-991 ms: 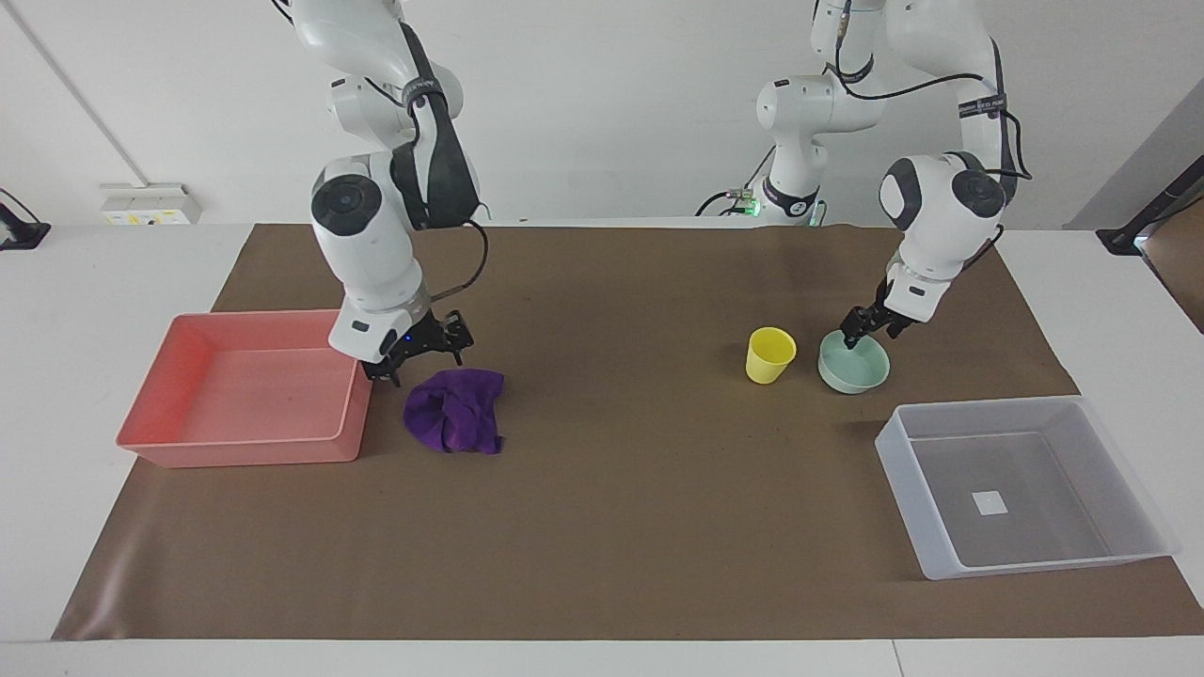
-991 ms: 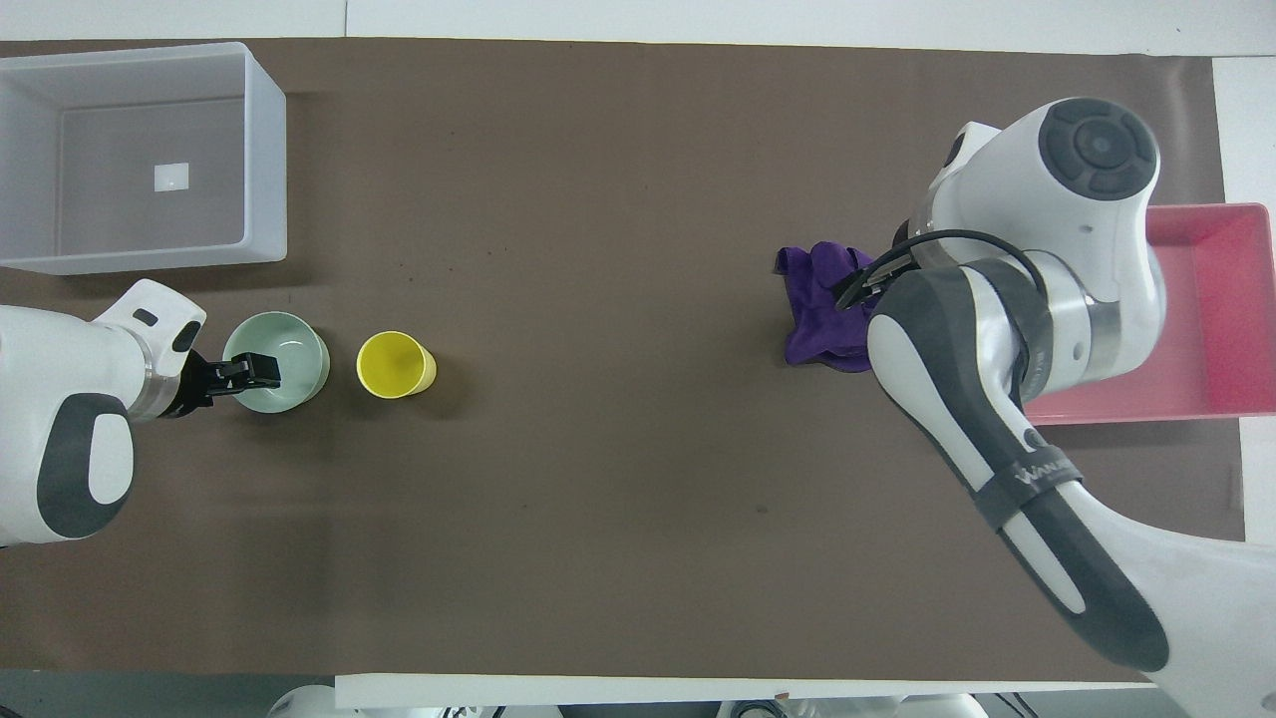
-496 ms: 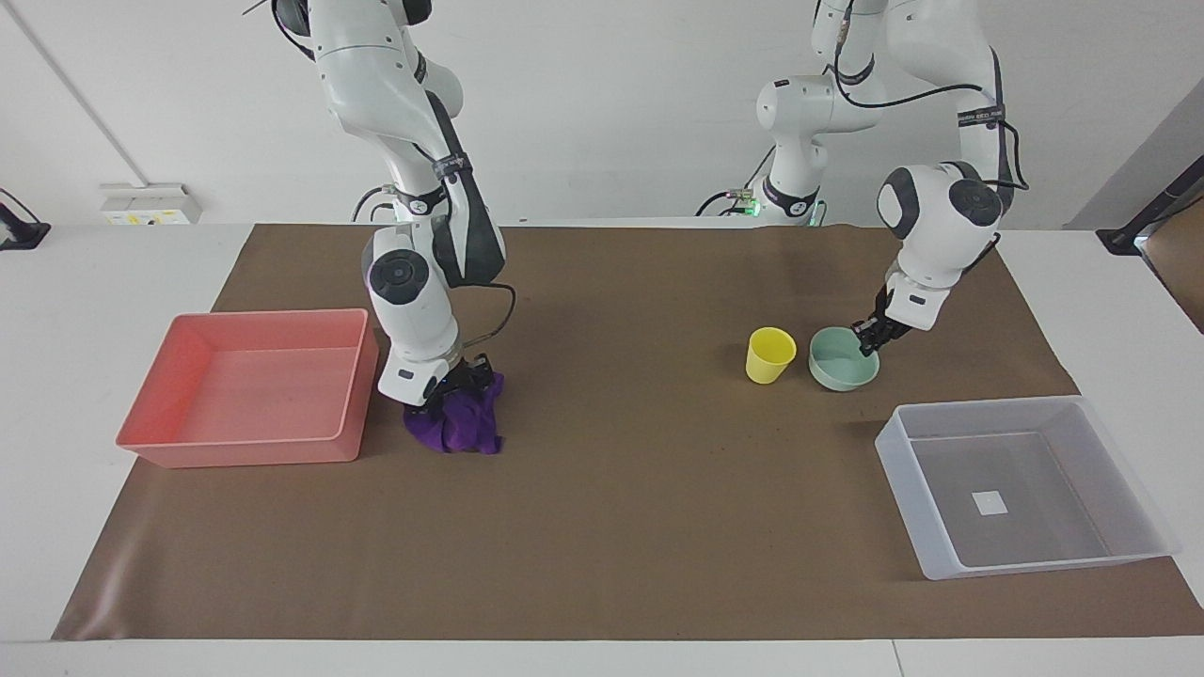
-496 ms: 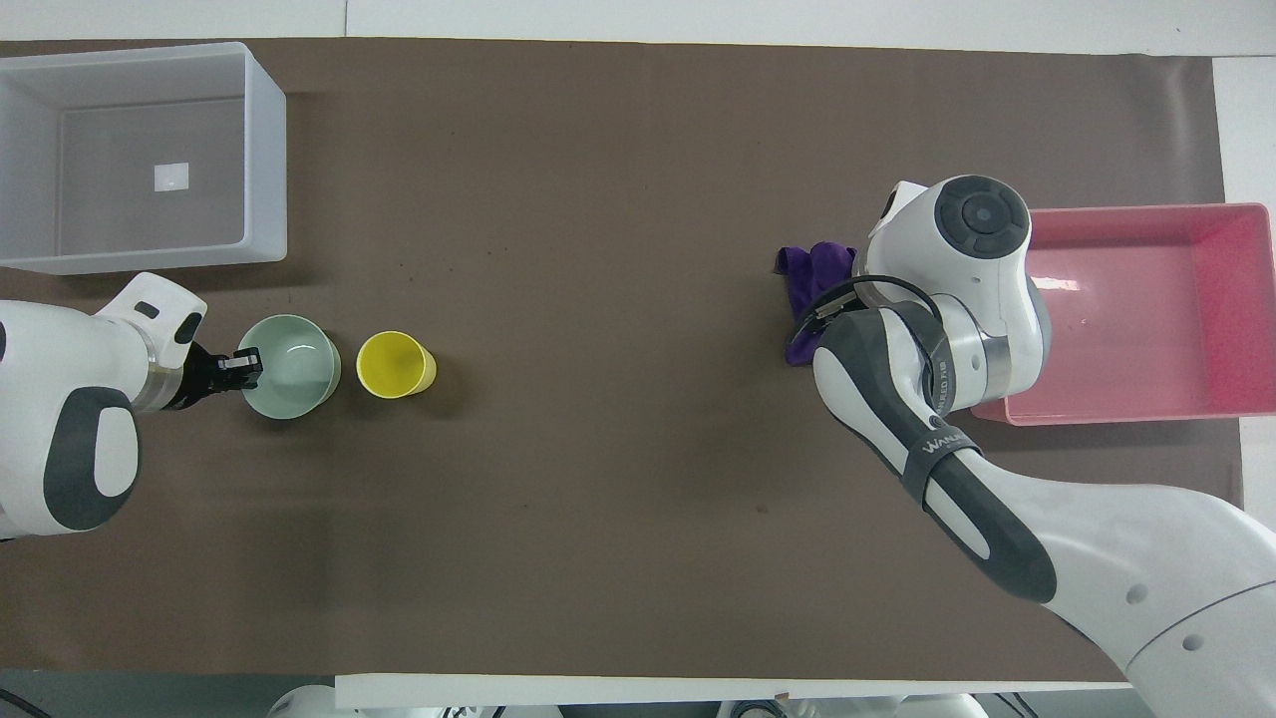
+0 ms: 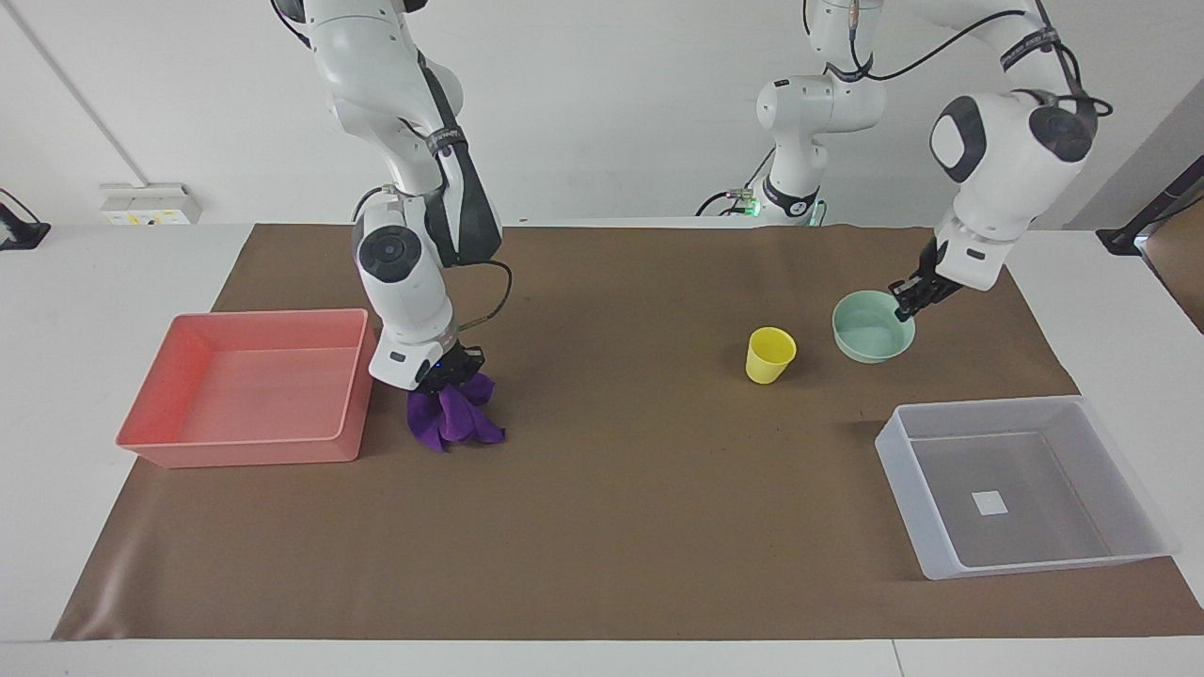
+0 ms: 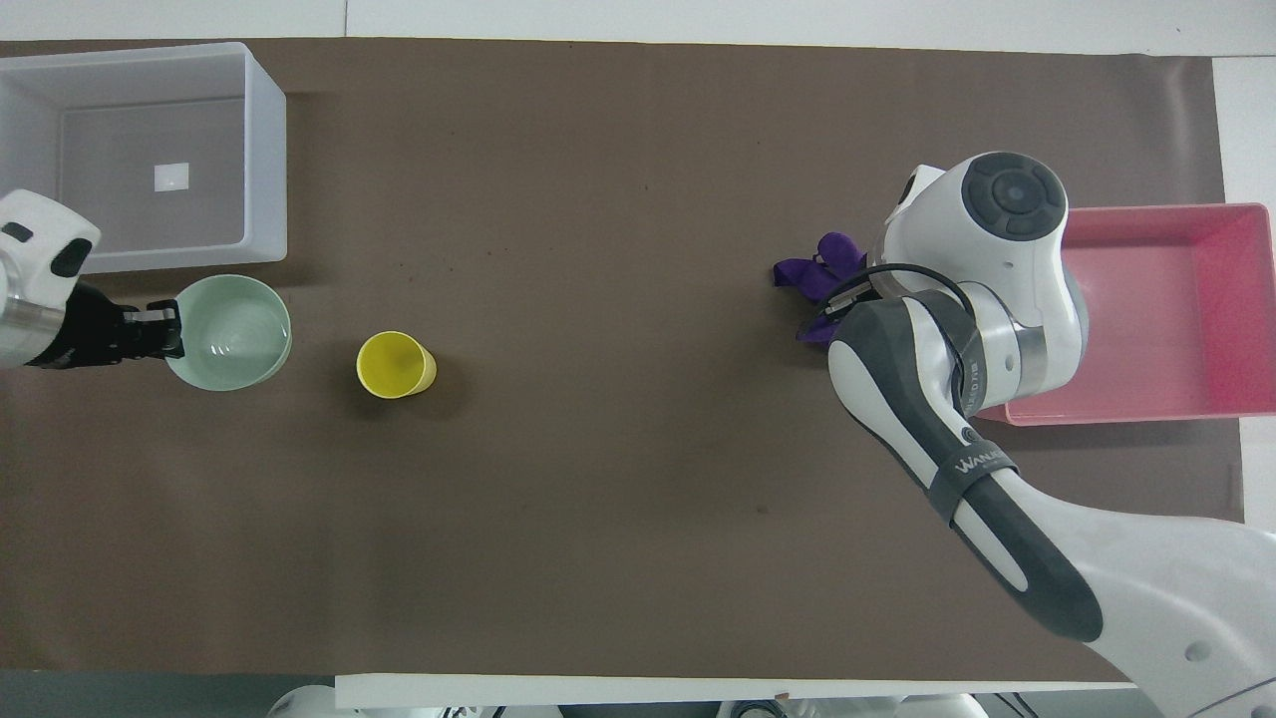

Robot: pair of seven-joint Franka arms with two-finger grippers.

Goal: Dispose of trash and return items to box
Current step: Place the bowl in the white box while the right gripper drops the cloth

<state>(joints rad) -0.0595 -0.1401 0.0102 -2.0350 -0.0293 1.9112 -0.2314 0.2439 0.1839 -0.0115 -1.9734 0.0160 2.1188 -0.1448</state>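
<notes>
My right gripper is shut on the purple cloth, which hangs bunched from it with its lower end at the mat, beside the pink tray; in the overhead view only a part of the cloth shows past the arm. My left gripper is shut on the rim of the mint-green bowl and holds it a little above the mat, tilted slightly; it also shows in the overhead view with the bowl. The yellow cup stands upright beside it. The translucent box is empty.
The pink tray stands empty at the right arm's end of the table, its wall close to the cloth. A brown mat covers the table. The box lies farther from the robots than the bowl.
The right gripper came down onto the cloth, shut on it and began to raise it. The left gripper took the bowl's rim and lifted it away from the cup toward the left arm's end.
</notes>
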